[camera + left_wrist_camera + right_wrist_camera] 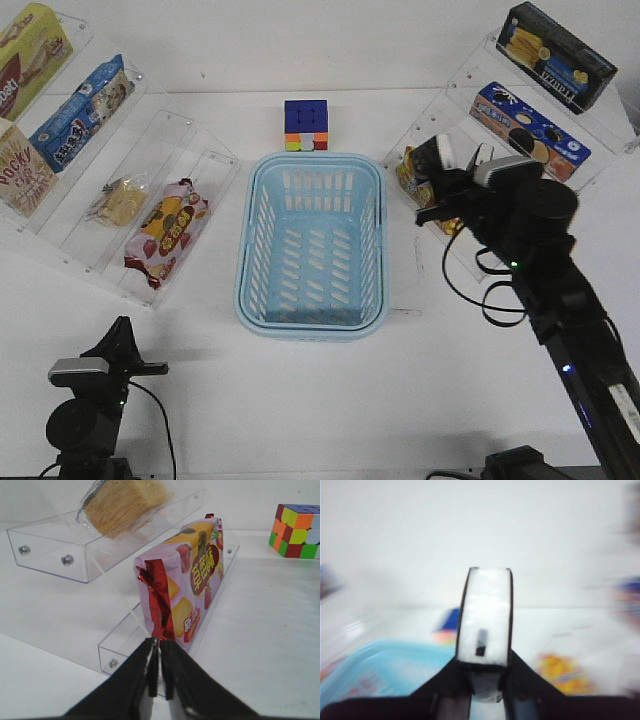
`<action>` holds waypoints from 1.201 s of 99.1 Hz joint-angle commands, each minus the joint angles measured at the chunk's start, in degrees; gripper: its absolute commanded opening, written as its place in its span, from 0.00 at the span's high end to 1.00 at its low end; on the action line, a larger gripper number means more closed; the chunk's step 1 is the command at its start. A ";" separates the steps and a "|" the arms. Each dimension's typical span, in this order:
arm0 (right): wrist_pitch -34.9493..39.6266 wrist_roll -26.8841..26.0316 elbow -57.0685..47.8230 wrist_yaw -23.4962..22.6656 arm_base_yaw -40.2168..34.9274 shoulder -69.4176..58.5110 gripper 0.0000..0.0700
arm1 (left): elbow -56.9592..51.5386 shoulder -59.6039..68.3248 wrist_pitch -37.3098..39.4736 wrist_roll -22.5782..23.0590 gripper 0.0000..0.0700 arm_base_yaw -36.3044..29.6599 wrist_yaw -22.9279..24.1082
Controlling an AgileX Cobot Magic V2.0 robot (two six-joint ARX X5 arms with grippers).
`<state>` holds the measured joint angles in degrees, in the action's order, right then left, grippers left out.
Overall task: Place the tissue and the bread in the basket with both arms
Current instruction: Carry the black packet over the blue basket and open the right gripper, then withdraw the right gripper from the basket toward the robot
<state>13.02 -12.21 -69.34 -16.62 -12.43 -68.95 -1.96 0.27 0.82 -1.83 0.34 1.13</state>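
The right black gripper (452,160) was clamped on the slim black-and-white pocket tissue pack (441,152), held upright between its fingers at about 3 o'clock of the large light-blue slotted plastic basket (312,242) and raised over the clear acrylic shelf (520,150) on that side; in the right wrist view the tissue pack (484,615) stood on end in the gripper (485,667), its white panel facing the camera, with the basket rim (380,655) low at 8 o'clock and the whole frame smeared by blur. Gripping the pack by its narrow sides looked sensible, since it left the long end free to drop straight in. The basket's inside appeared bare, so there seemed ample room for release anywhere past the near rim; the multicoloured puzzle cube (306,125) sat just beyond the basket at 12 o'clock, out of the likely path. The golden-brown bun in clear plastic wrap (118,201) lay in a sloping clear acrylic tray (150,180) at 9 o'clock of the basket, untouched, beside the red-and-yellow fruit-print snack bag (166,230). The left black gripper (125,345) waited low at about 7 o'clock, its fingers (150,672) pinched almost together and holding nothing; its wrist view showed the snack bag (185,585) directly ahead and the bun (125,502) higher in the next tray. Reaching the bun would probably call for clearing the tray's front lip and steering around that snack bag
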 commanded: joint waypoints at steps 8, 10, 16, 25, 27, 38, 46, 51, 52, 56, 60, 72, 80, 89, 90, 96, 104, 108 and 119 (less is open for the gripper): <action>0.74 3.89 -0.09 -0.31 -9.11 -5.79 1.00 | 1.16 -0.09 0.85 0.74 1.00 0.02 -0.09; 0.74 4.63 -0.09 -0.31 -10.10 -6.67 1.00 | 1.16 -0.09 0.85 0.74 1.00 0.02 -0.09; 0.72 6.49 -0.09 -0.31 -12.33 -9.05 1.00 | 1.16 -0.09 0.79 0.74 1.00 0.02 -0.09; 0.63 7.15 -0.09 -0.37 -14.64 -12.17 0.85 | 1.16 -0.09 0.81 0.74 1.00 0.02 -0.09; 0.63 7.17 -0.09 -0.39 -15.06 -12.68 0.77 | 1.16 -0.09 0.81 0.74 1.00 0.02 -0.09; 0.50 7.13 -0.09 -0.39 -15.80 -13.62 0.44 | 1.16 -0.09 0.83 0.72 1.00 0.02 -0.09; -0.35 6.93 -0.33 -0.55 -15.80 -13.07 0.44 | 1.16 -0.09 1.40 0.70 1.00 0.02 -0.09; -0.33 6.86 -0.87 -0.50 -15.50 -11.96 0.44 | 1.16 -0.09 1.95 0.70 1.00 0.02 -0.09; -0.35 6.86 -1.01 -0.52 -15.39 -11.76 0.44 | 1.16 -0.09 2.01 0.70 1.00 0.02 -0.09; -0.26 6.86 -1.64 -0.46 -14.69 -10.60 0.45 | 1.16 -0.09 2.43 0.13 1.00 0.02 -0.11; 0.00 6.86 -2.36 -0.09 -13.62 -9.01 0.53 | 1.09 -0.09 2.45 -1.60 1.00 0.02 -0.11; 0.28 6.86 -3.98 0.52 -10.10 -3.98 0.99 | 1.09 -0.09 2.47 -6.99 1.00 0.02 -0.11; 1.75 6.01 -3.96 3.50 -7.58 -0.55 1.00 | 1.03 -0.09 2.54 -9.99 1.00 0.02 -0.11; 4.57 6.40 -2.73 8.22 -4.92 3.19 1.00 | 0.72 -0.09 2.47 -16.04 1.00 0.00 -0.17; 4.48 6.40 -2.34 8.35 -4.66 3.65 1.00 | 0.68 -0.09 2.49 -16.87 1.00 0.02 -0.15; 2.21 6.40 1.53 8.50 -3.30 6.97 1.00 | 0.13 -0.09 2.56 -22.56 1.00 0.02 -0.11; -4.57 6.58 9.70 8.44 -1.99 12.33 1.00 | -1.88 -0.09 1.99 -28.33 1.00 0.02 -0.20; -8.85 6.60 14.49 8.15 -1.51 15.28 1.00 | -3.28 0.00 1.53 -29.55 1.00 0.02 -0.85; -20.59 6.56 26.36 8.07 -0.63 21.66 1.00 | -10.19 2.01 -2.38 -29.66 1.00 0.02 -2.64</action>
<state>-0.78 -5.80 -47.81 -8.78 -13.30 -49.65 -7.07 1.17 -1.34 -28.64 0.34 -0.82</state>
